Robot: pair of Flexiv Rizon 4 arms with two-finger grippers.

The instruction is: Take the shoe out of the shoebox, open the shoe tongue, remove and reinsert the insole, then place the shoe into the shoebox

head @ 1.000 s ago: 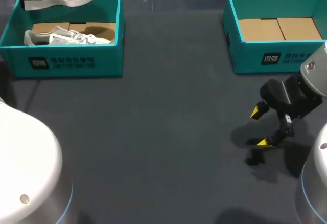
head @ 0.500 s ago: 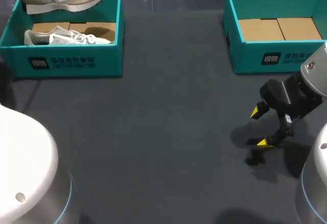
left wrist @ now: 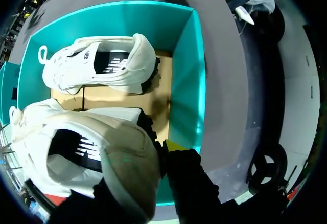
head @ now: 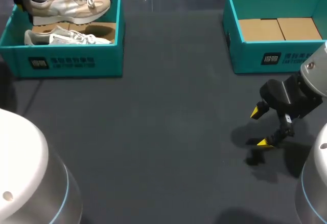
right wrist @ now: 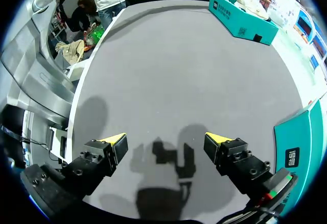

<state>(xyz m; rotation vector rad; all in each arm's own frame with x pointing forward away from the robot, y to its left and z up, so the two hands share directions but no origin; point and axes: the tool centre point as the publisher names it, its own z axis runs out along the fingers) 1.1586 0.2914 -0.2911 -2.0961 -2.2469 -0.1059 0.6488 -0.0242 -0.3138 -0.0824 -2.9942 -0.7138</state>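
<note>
The shoe [head: 69,3] comes down over the last second: it starts high over the left box [head: 71,63], partly cut off by the head view's far edge, and now sits lower, with its sole well below the box's back rim and its toe towards the right wall. The left claw [left wrist: 162,151] rides down with it and stays clenched on the heel. In the left wrist view one yellow fingertip [left wrist: 173,144] presses the outside of the heel collar, while the other is hidden by the shoe. Whether the sole already touches the cardboard floor cannot be told; the shoe looks just above it, beside the other shoe [head: 66,36], which sits upright along the front wall and does not shift. This looks like the closing step, the shoe going back in, so what is left is probably a short drop and a release clear of the laces and of the other shoe. The right claw [head: 259,127] does not move at all: it hangs spread wide and empty over the bare table [head: 168,132], near the right box [head: 276,58], which holds only cardboard.
</note>
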